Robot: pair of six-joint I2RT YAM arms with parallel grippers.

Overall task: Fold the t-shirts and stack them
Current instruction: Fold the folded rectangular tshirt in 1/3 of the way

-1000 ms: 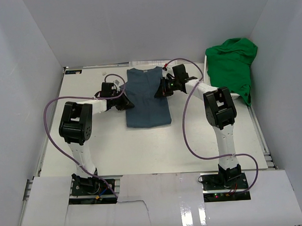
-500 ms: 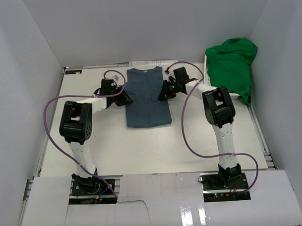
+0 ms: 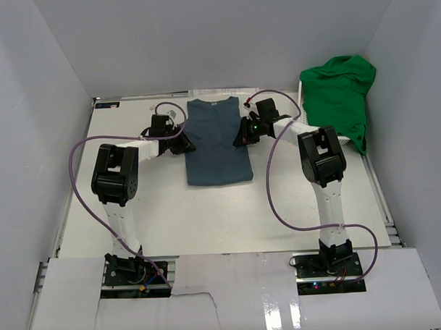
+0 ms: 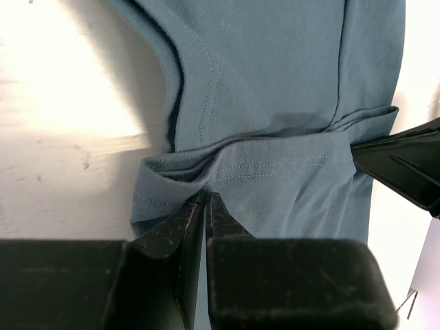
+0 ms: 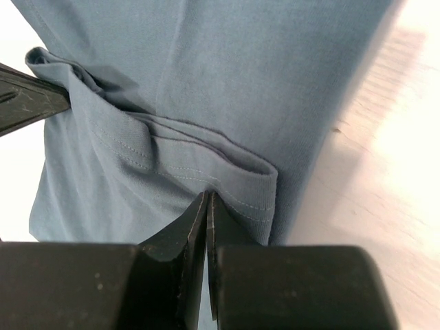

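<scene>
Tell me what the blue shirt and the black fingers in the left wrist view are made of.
The blue shirt looks like soft knit cotton-type cloth, matte: it bunches in folds and shows stitched hems. The fingers seem hard black plastic, dull, scuffed with pale specks; coated metal is possible.

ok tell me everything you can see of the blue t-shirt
The slate-blue t-shirt is plain, soft knit cloth with stitched hems. It lies flat on the white table, collar toward the far edge, its sides folded in to make a tall, narrow rectangle. The left gripper is shut on a bunched fold at its left edge, and the right gripper on one at its right edge. Nothing else touches it.
</scene>
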